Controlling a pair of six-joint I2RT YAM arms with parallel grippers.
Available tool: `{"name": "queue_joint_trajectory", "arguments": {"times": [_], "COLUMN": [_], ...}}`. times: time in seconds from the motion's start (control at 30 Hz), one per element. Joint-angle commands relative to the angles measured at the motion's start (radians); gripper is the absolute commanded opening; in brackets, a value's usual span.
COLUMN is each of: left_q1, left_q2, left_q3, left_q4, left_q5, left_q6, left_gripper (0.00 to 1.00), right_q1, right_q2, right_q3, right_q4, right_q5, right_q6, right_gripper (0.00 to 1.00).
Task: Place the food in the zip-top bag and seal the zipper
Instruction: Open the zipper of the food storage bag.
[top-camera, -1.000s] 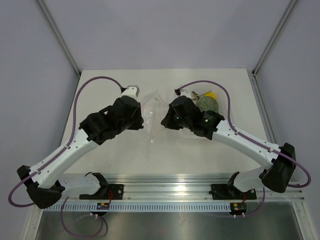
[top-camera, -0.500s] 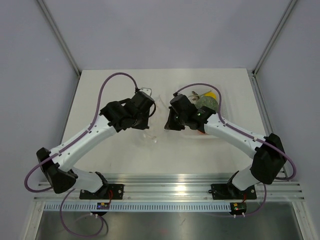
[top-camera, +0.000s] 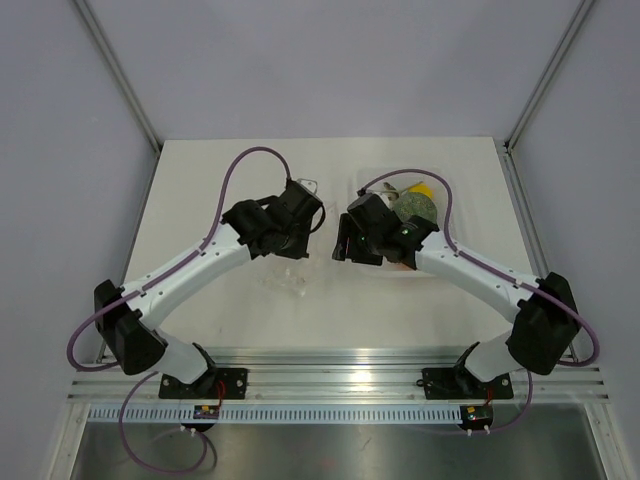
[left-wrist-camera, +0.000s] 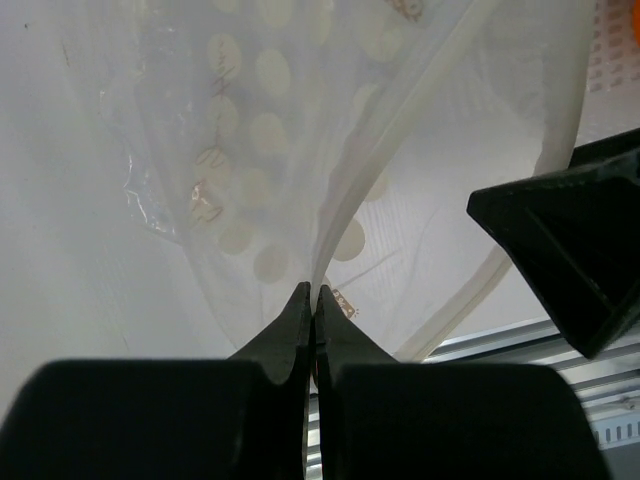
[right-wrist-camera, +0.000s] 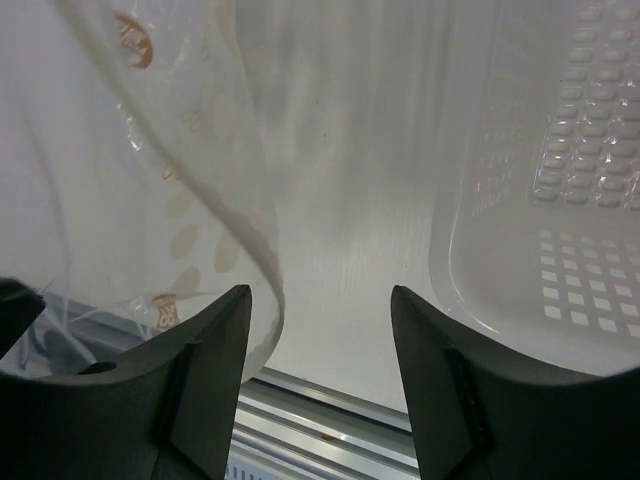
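Note:
The zip-top bag (left-wrist-camera: 250, 130) is see-through with pale dots and hangs from my left gripper (left-wrist-camera: 313, 292), which is shut on the zipper (left-wrist-camera: 360, 170). From above, the bag (top-camera: 292, 275) sags to the table below the left gripper (top-camera: 303, 247). My right gripper (right-wrist-camera: 318, 300) stands open just right of the bag's edge (right-wrist-camera: 255, 240), with nothing between its fingers; seen from above, the right gripper (top-camera: 340, 247) faces the left one. The food lies in a clear tray (top-camera: 441, 182): a yellow piece (top-camera: 421, 189) and a speckled green ball (top-camera: 413, 208) show, the rest is under the right arm.
The rigid tray (right-wrist-camera: 540, 200) lies close to the right of my right gripper. An aluminium rail (top-camera: 340, 380) runs along the near table edge. Frame posts stand at the back corners. The right gripper's finger (left-wrist-camera: 570, 240) shows in the left wrist view.
My right gripper has opened and let go of the bag. The left arm has swung right toward the middle, carrying the bag by its zipper.

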Motion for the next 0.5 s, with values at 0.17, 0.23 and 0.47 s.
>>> {"name": "queue_joint_trajectory", "arguments": {"times": [0.17, 0.23, 0.47], "left_q1": [0.003, 0.003, 0.01], "left_q2": [0.086, 0.092, 0.087], "left_q3": [0.11, 0.119, 0.127], "left_q4": [0.006, 0.007, 0.012], "left_q5": [0.0, -0.003, 0.012], "left_q6": [0.02, 0.02, 0.018], "left_gripper": [0.0, 0.0, 0.0], "right_q1": [-0.023, -0.064, -0.227], "right_q2": [-0.24, -0.283, -0.193], "right_q3": [0.077, 0.073, 0.117], "right_q4": [-0.1, -0.144, -0.213], "right_q5": [0.208, 0.277, 0.463], "right_q6": [-0.043, -0.052, -0.208], "right_gripper": [0.78, 0.87, 0.78]}}
